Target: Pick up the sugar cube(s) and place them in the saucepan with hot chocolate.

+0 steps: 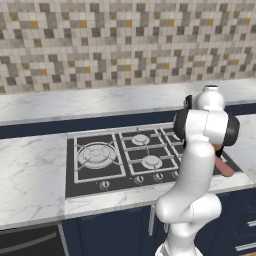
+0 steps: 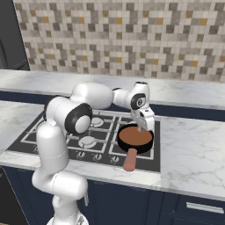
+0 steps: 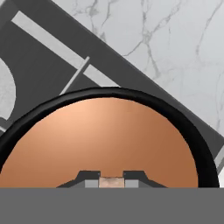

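Observation:
The saucepan point(image 2: 150, 141) is a black pan on the stove's front right burner, holding brown hot chocolate point(image 2: 134, 136). Its reddish-pink handle point(image 2: 130, 159) points toward the counter's front edge. My gripper point(image 2: 142, 128) hangs just above the pan's far side. In the hand view the gripper point(image 3: 111, 178) is shut on a small tan sugar cube point(image 3: 111, 182), directly over the brown liquid point(image 3: 109, 140) inside the black rim point(image 3: 109, 92). In the left base view my arm covers most of the pan and only the handle point(image 1: 224, 167) and a sliver of its side show.
The black stove point(image 1: 95, 175) has several burners with grey grates point(image 1: 96, 154) and a row of knobs point(image 1: 105, 185) along its front. Marble counter point(image 2: 193, 149) lies on both sides. A raised ledge and tiled wall point(image 1: 125, 45) stand behind.

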